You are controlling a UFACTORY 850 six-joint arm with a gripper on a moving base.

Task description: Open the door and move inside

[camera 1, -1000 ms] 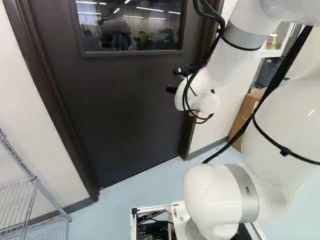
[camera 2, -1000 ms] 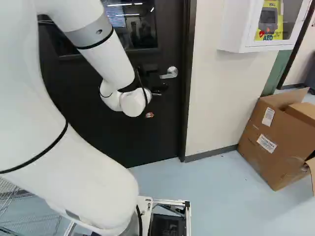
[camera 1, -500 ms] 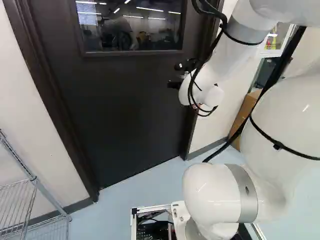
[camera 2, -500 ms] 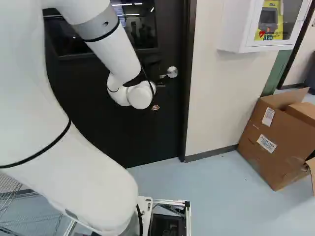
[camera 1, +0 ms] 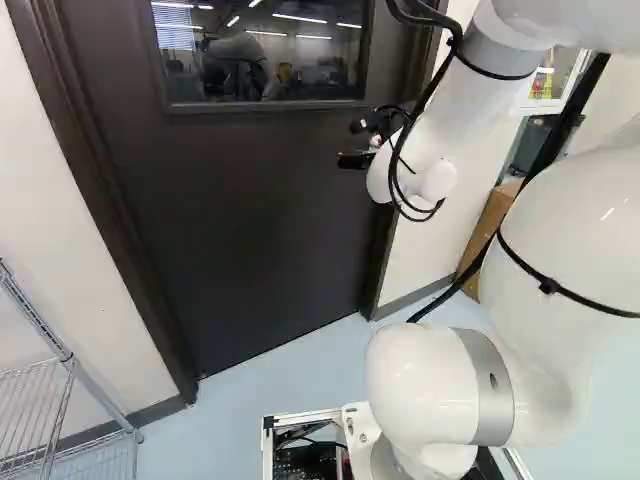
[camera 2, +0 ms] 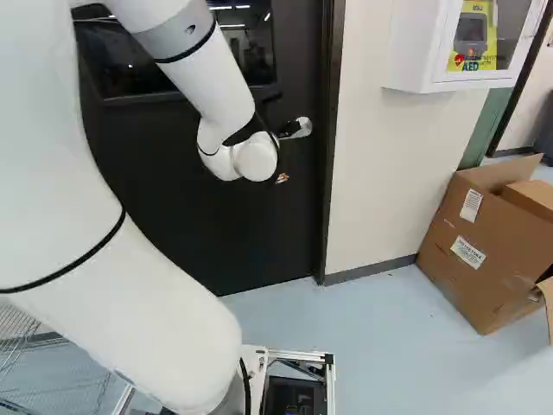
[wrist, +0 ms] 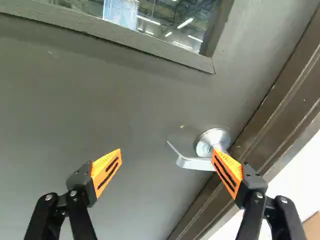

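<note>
The dark door [camera 1: 250, 220] stands shut in its frame. My gripper [camera 1: 354, 160] is close in front of it in the left base view, near the door's handle side. In the right base view the silver lever handle [camera 2: 301, 127] is beside the arm's wrist, partly covered by a dark part. In the wrist view my gripper [wrist: 167, 151] is open with its fingers wide apart. The lever handle [wrist: 197, 162] lies ahead, its free end between the fingers and its round base behind one orange fingertip. Whether that finger touches it, I cannot tell.
A wire shelf [camera 1: 70, 400] stands left of the door. Right of the door frame [camera 2: 328, 173] are a wall, a white AED cabinet [camera 2: 415, 52] and an open cardboard box [camera 2: 484, 251] on the floor.
The arm's wrist and gripper have moved up and to the right in both base views, closer to the lever handle. The base and the door have stayed put.
</note>
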